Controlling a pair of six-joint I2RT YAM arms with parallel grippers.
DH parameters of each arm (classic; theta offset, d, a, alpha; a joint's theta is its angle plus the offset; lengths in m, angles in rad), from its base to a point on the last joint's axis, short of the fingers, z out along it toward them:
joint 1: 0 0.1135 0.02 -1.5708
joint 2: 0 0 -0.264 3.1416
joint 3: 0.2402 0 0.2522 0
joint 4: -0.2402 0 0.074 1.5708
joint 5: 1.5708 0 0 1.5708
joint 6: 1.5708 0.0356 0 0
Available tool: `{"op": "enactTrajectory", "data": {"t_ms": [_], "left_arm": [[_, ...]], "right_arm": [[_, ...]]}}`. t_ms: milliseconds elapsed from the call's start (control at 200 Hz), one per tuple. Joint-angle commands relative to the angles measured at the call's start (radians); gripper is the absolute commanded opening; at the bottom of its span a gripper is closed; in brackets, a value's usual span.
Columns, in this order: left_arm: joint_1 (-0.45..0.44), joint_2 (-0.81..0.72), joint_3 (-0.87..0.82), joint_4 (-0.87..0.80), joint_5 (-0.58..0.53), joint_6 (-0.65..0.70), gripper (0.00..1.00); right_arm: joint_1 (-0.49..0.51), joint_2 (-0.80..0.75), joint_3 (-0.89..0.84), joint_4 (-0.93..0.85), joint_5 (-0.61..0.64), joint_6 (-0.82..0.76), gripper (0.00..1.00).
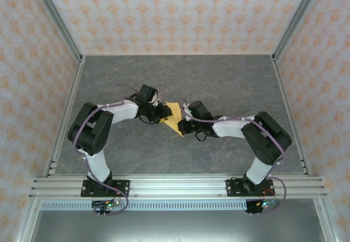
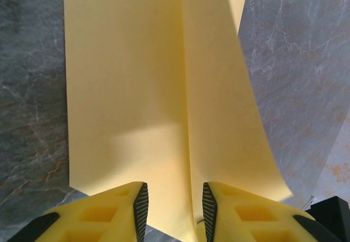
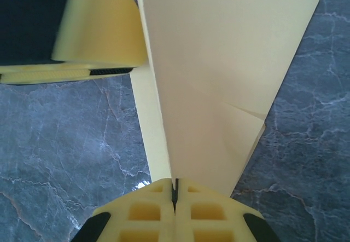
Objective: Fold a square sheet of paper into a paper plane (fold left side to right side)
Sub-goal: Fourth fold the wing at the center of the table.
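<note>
The right fingers (image 3: 147,217) are pressed flat together. The near edge of the paper (image 3: 229,50) runs straight into the seam between them, so they hold it pinched. From that grip a broad pale-yellow panel rises away from the camera, with a slanting crease and a turned-in corner low on its right side. A narrower strip of the same paper shows to the left of the panel.

The left fingers (image 2: 117,206) stand a narrow way apart, their black ribbed pads facing each other. The paper lies in the gap and spreads out ahead of them. A flap's edge runs from near the right-hand pad up the middle of the paper. Neither pad can be seen pressing on it. In the right wrist view, one left finger sits at upper left, just beside the raised panel.

From above, the paper (image 1: 174,116) is a small yellow pointed shape near the middle of the grey marbled counter (image 1: 219,83). It lies between the two wrists. The left arm (image 1: 104,124) reaches in from one side and the right arm (image 1: 257,132) from the other. Patterned walls (image 1: 175,12) stand around the counter.
</note>
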Motion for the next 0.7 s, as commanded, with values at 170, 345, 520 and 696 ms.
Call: {"op": "enactTrajectory", "data": {"t_ms": [170,345,520,696], "left_arm": [[-0.012,0.037,0.046,0.055,0.008,-0.025,0.39],[-0.017,0.053,0.058,0.056,0.006,-0.027,0.40],[-0.020,0.082,0.071,0.055,0.002,-0.026,0.41],[-0.020,0.088,0.074,0.045,-0.006,-0.021,0.41]], "right_arm": [[-0.005,0.012,-0.003,0.018,-0.013,0.006,0.02],[-0.005,0.026,-0.001,0.012,-0.011,0.006,0.02],[-0.005,0.039,0.007,0.006,-0.018,0.005,0.02],[-0.005,0.043,0.010,0.006,-0.021,0.006,0.03]]}}
